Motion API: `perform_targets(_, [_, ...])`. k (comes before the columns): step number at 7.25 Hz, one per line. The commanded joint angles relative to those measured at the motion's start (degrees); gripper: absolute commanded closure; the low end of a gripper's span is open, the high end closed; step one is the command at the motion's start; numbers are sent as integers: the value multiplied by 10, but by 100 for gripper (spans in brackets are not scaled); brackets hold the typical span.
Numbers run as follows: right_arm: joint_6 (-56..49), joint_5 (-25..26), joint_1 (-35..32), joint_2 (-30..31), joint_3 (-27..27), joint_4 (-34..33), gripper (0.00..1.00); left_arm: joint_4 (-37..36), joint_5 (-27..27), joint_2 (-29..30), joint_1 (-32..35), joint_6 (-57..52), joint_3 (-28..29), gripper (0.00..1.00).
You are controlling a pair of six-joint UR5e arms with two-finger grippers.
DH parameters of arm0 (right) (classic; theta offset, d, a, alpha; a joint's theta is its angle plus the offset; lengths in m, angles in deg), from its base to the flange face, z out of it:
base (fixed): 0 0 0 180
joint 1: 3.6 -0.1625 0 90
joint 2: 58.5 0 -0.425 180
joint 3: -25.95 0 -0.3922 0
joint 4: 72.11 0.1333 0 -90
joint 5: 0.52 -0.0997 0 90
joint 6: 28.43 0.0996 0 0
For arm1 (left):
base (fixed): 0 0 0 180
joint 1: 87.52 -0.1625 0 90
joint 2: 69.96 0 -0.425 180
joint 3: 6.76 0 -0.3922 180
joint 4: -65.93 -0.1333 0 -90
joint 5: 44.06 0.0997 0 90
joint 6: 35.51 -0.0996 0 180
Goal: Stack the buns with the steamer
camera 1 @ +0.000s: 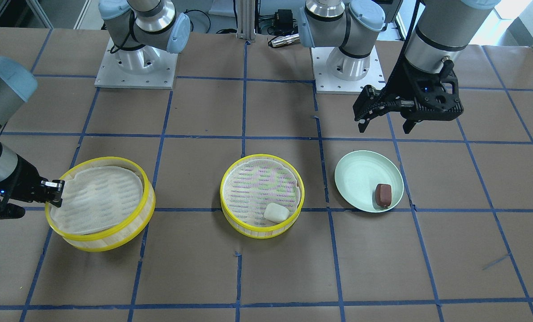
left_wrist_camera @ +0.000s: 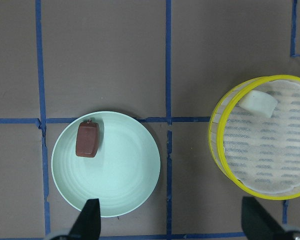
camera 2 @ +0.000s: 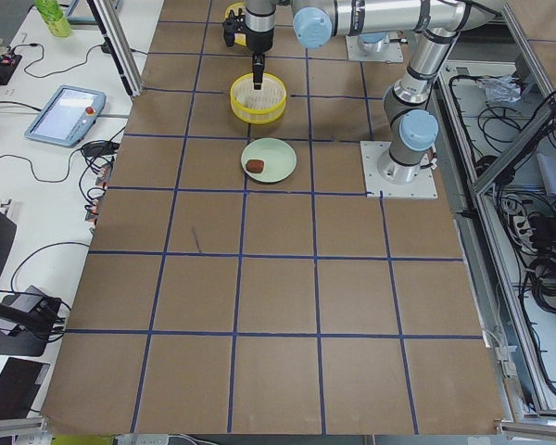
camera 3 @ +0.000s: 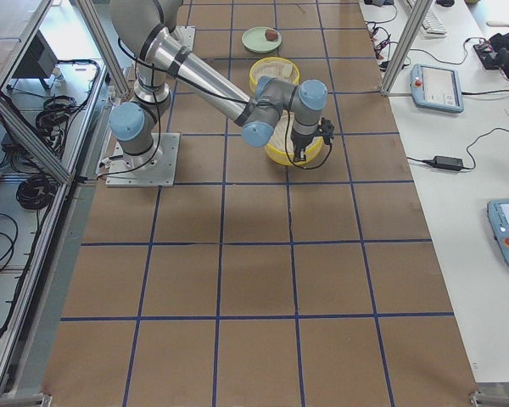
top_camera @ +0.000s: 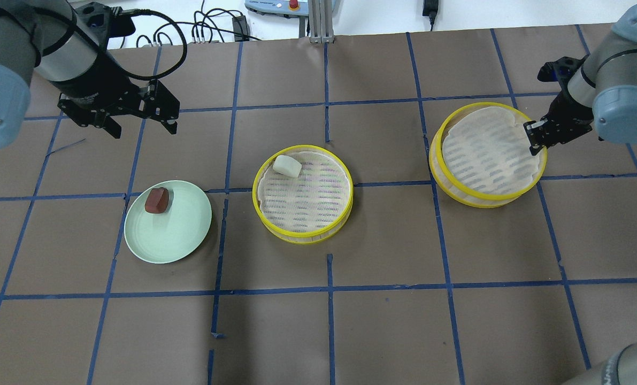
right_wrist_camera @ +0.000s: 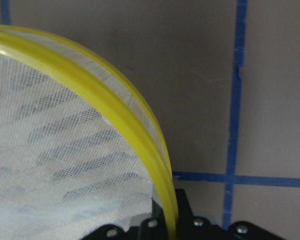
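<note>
The white bun (camera 1: pixel 276 212) (top_camera: pixel 287 166) (left_wrist_camera: pixel 258 103) lies at the edge of the liner inside the middle steamer tier (camera 1: pixel 223 190) (top_camera: pixel 303 235) (left_wrist_camera: pixel 213 145). The reddish-brown bun (camera 1: pixel 383 195) (top_camera: pixel 156 200) (left_wrist_camera: pixel 87 139) lies on the pale green plate (camera 1: pixel 356 165) (top_camera: pixel 174 240) (left_wrist_camera: pixel 125 175). My left gripper (camera 1: pixel 385 123) (top_camera: pixel 144 131) is open and empty, and hovers above the table behind the plate. My right gripper (camera 1: pixel 56 192) (top_camera: pixel 535 140) is shut on the yellow rim of the second steamer tier (camera 1: pixel 105 239) (top_camera: pixel 473 195) (right_wrist_camera: pixel 105 105). That tier holds no bun and looks slightly tilted.
Brown paper with blue tape lines covers the table (top_camera: pixel 382 321). The two arm bases (camera 1: pixel 136 67) (camera 1: pixel 349 67) stand at the robot's side. Cables and a power brick (top_camera: pixel 429 8) lie beyond the far edge.
</note>
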Motion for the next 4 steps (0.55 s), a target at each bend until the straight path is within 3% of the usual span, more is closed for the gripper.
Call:
perform_targets(1, [145, -7, -96, 35, -1, 28, 92, 11, 15, 1, 10, 6, -7, 0])
perform_targets(3, [373, -6, -230, 33, -25, 46, 96, 10, 4, 1, 14, 6, -8, 0])
perform_targets(4, [426, -4, -281, 21, -47, 48, 96, 10, 2, 1, 13, 6, -8, 0])
